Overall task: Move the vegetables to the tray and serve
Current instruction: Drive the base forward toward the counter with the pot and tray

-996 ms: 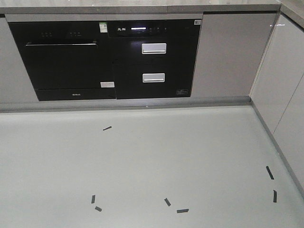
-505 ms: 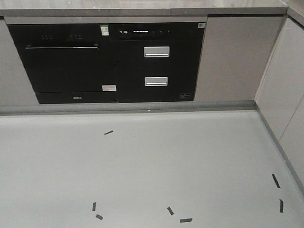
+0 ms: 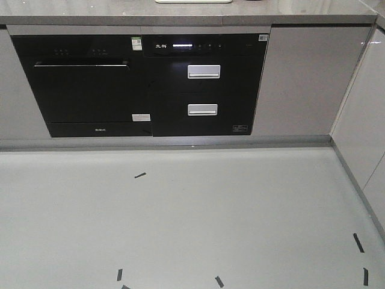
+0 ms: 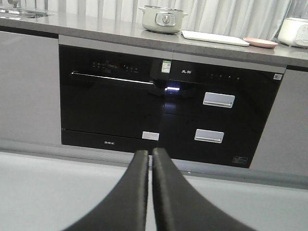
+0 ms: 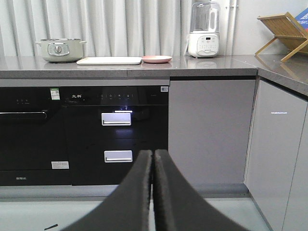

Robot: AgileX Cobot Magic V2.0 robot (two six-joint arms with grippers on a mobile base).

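Observation:
The cream-white tray (image 5: 109,60) lies flat on the grey countertop, between a pale green pot (image 5: 59,50) and a round pink plate (image 5: 156,59). The left wrist view shows the same tray (image 4: 215,37), and its front edge (image 3: 192,1) just shows at the top of the front view. No vegetables are in view. My left gripper (image 4: 149,153) is shut with nothing between its black fingers, held well above the floor and far from the counter. My right gripper (image 5: 153,153) is shut and empty too, pointing at the cabinet front.
A black built-in oven (image 3: 81,84) and a drawer unit (image 3: 203,90) fill the cabinet front under the counter. A white blender (image 5: 204,30) and a wooden rack (image 5: 284,33) stand at the right. A side cabinet (image 3: 367,126) runs along the right. Black tape marks (image 3: 139,175) dot the grey floor.
The cabinets have drawn closer and sit lower in the front view, and the tape marks have slid toward the bottom edge. The tray's edge has come into view at the top.

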